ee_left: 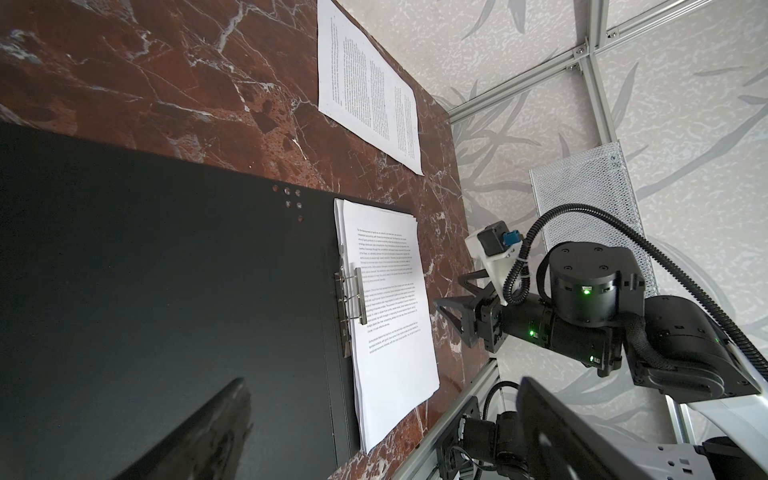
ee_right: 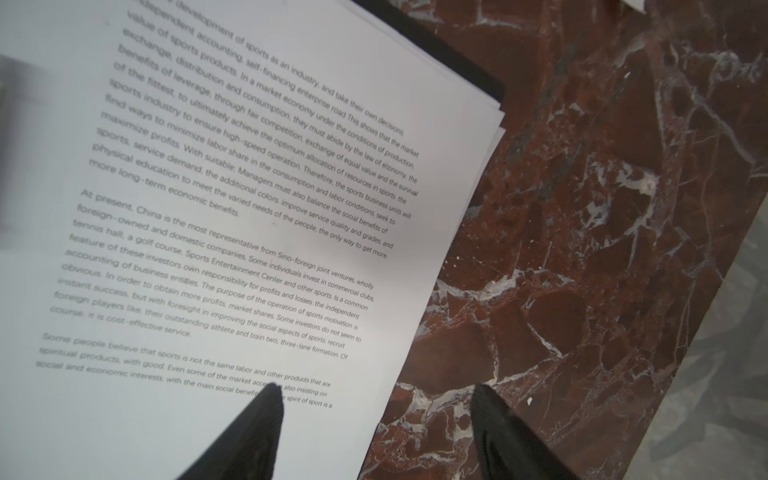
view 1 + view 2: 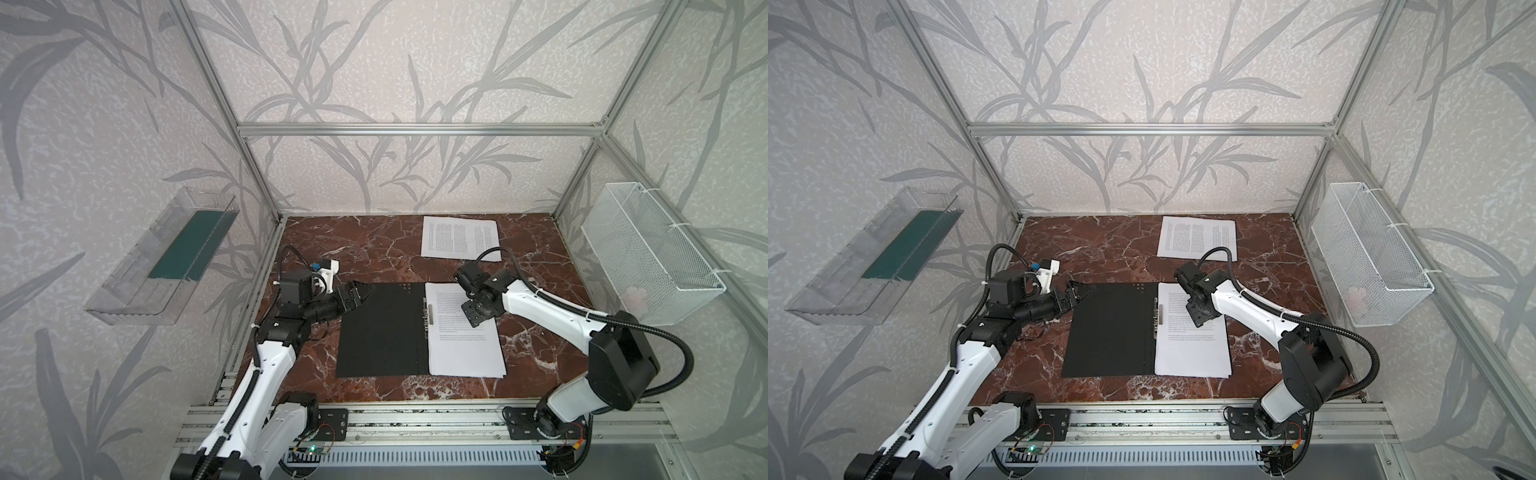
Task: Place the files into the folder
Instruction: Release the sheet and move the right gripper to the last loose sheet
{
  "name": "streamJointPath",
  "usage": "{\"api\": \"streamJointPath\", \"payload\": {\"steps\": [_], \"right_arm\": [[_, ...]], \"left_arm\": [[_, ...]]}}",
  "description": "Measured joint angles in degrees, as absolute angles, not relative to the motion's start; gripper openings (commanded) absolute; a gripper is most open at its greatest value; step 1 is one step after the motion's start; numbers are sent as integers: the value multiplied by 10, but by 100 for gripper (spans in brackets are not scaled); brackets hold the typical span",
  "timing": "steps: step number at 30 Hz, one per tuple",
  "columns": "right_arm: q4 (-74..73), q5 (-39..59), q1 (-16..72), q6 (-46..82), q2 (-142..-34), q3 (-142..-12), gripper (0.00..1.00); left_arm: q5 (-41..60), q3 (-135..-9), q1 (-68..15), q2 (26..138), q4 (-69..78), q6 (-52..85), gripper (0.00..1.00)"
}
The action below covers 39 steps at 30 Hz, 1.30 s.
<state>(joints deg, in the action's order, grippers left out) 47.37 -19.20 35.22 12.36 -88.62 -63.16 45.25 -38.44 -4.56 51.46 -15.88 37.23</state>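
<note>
The folder (image 3: 382,328) (image 3: 1111,328) lies open on the marble table, black inside up, with a metal clip (image 1: 357,295) at its spine. A stack of files (image 3: 465,345) (image 3: 1192,345) (image 2: 208,208) rests on its right half. More files (image 3: 459,237) (image 1: 365,83) lie flat at the back of the table. My left gripper (image 3: 360,292) (image 1: 380,386) is open at the folder's far left corner, holding nothing. My right gripper (image 3: 476,313) (image 2: 376,392) is open just above the stack's right edge, one finger over the paper, one over the table.
A clear plastic tray with a green base (image 3: 166,257) hangs on the left wall. A white wire mesh basket (image 3: 648,253) hangs on the right wall. Aluminium posts frame the table, and a rail (image 3: 415,424) runs along its front.
</note>
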Motion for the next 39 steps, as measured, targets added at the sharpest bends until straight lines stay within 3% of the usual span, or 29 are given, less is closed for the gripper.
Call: {"api": "streamJointPath", "payload": {"steps": [4,10,15,27,39], "right_arm": [[424,-164,310,148,-861,-632,100],[281,-79,191,240,-820,-602,99],[189,-30,126,335,-873,-602,99],[105,39,122,554,-1097,-710,99],[57,1,134,686,-1198,-806,99]], "left_arm": [[453,-385,-46,515,-159,371,99],[453,-387,-46,516,-159,371,99],[453,-387,-46,516,-159,371,99],[454,-387,-45,517,-158,373,99],[456,-387,-42,517,-155,376,99]]}}
